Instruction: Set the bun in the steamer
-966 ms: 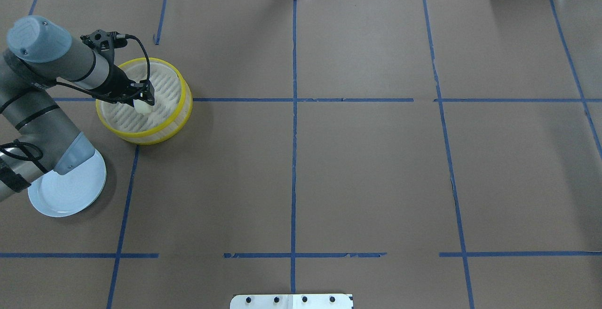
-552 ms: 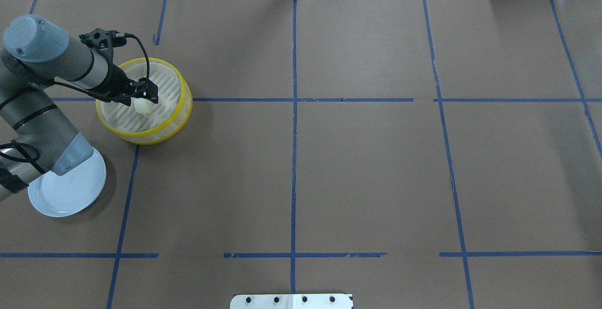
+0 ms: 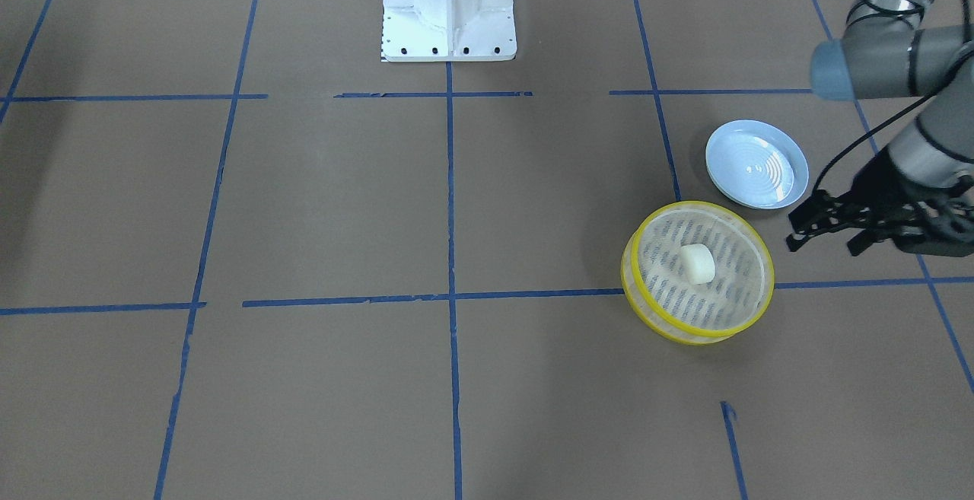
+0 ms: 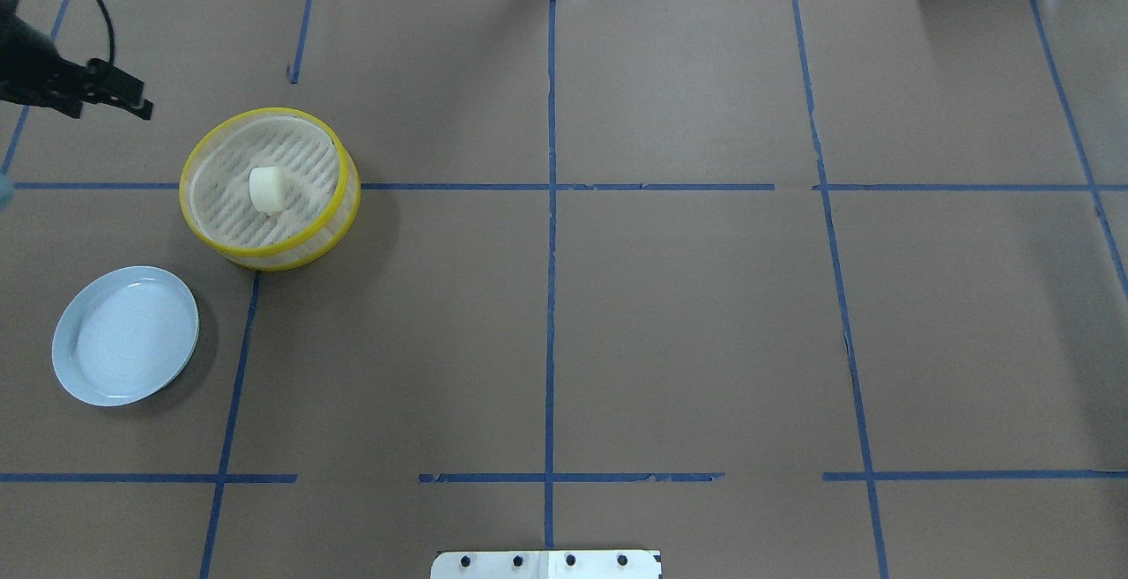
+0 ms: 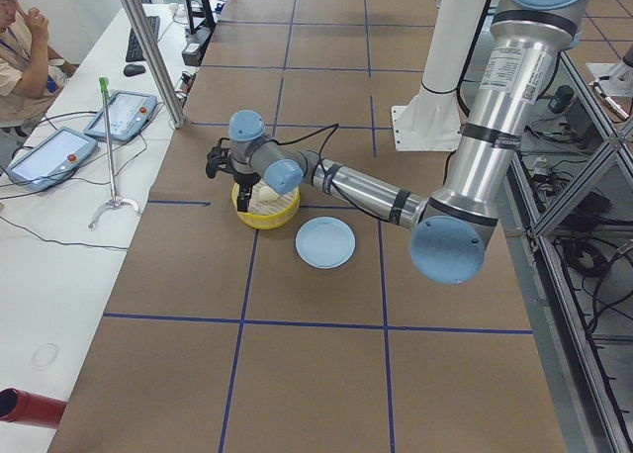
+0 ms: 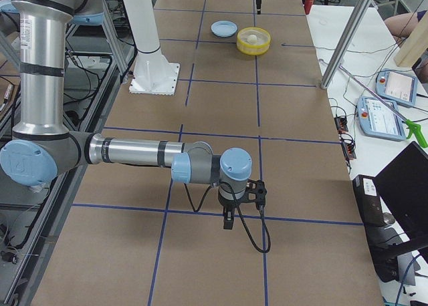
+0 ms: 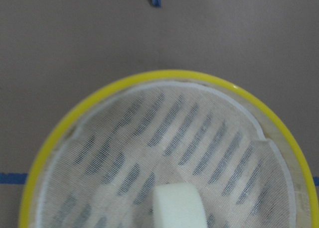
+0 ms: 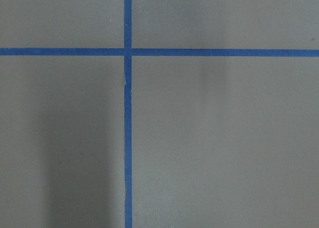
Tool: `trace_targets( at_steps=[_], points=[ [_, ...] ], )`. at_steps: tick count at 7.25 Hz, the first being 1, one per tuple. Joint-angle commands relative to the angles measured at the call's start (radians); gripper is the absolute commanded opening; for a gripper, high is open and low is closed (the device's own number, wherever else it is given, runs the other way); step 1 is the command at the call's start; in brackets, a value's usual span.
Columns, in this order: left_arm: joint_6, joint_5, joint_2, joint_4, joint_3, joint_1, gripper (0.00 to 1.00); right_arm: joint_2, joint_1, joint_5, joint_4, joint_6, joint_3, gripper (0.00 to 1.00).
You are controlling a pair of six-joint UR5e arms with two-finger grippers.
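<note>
The bun (image 4: 267,189), centred in the steamer (image 4: 264,111), appears light and soft; grip its sides gently. The left gripper (image 4: 141,96), upper left, is spread and empty; the right gripper (image 6: 227,220): also open and empty.

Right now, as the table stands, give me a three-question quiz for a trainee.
1. True or false: the bun lies on the slatted floor of the steamer.
2. Pick one. The left pincer is: A) shut on the bun; B) open, holding nothing, off to one side of the steamer; C) lowered inside the steamer.
3. Short answer: what lies on the light-blue plate?

Key: 1 true. 2 B. 3 nothing; the plate is bare.
</note>
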Motion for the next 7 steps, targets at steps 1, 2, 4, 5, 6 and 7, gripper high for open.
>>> trace_targets(
  at_steps=[1,2,4,5,6,7],
  points=[
    [0.362,-0.033,0.127,0.062,-0.007,-0.225,0.99,0.0,0.0,0.0,0.0,0.0,0.0,1.0],
    [0.499,-0.059,0.129,0.148,0.029,-0.338,0.99,-0.001,0.0,0.0,0.0,0.0,0.0,1.0],
    [0.64,-0.064,0.112,0.237,0.113,-0.427,0.99,0.0,0.0,0.0,0.0,0.0,0.0,1.0],
    [0.626,-0.07,0.094,0.244,0.132,-0.425,0.99,0.0,0.0,0.0,0.0,0.0,0.0,1.0],
    [0.613,-0.099,0.086,0.262,0.129,-0.425,1.0,0.0,0.0,0.0,0.0,0.0,0.0,1.0],
    [0.609,-0.096,0.074,0.274,0.129,-0.424,1.0,0.0,0.0,0.0,0.0,0.0,0.0,1.0]
  ],
)
